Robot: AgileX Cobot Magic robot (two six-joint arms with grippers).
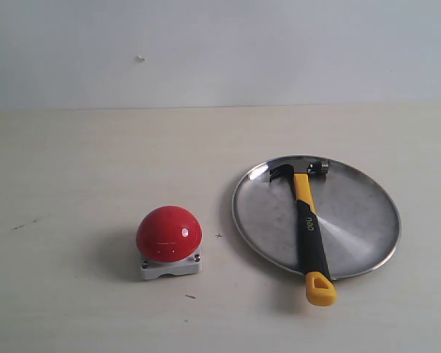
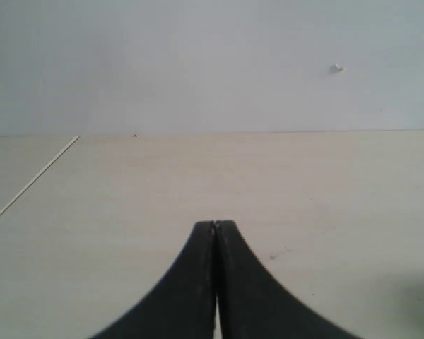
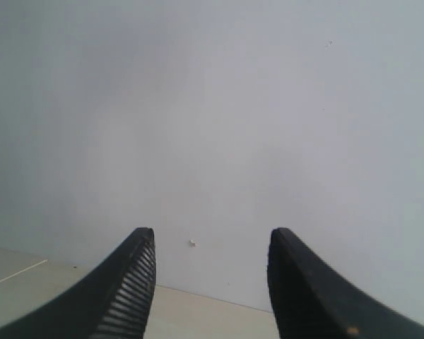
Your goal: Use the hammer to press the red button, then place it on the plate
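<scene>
Exterior view, hammer (image 1: 309, 229) on plate (image 1: 361, 212), left tool (image 2: 214, 224) closed, empty, right tool (image 3: 212, 234) spread, empty.

Table (image 1: 73, 162): the button and the plate are set on it.
Button (image 1: 169, 234): placed left of the plate, a little apart.
Plate (image 1: 360, 213): placed on the right.
Hammer (image 1: 309, 224): laid across the plate, head at the far rim, handle end out over the near rim.

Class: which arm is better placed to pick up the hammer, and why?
Probably the right. The hammer lies on the plate, on the right arm's side of the exterior view, and the right gripper is open, while the left gripper is shut.
</scene>
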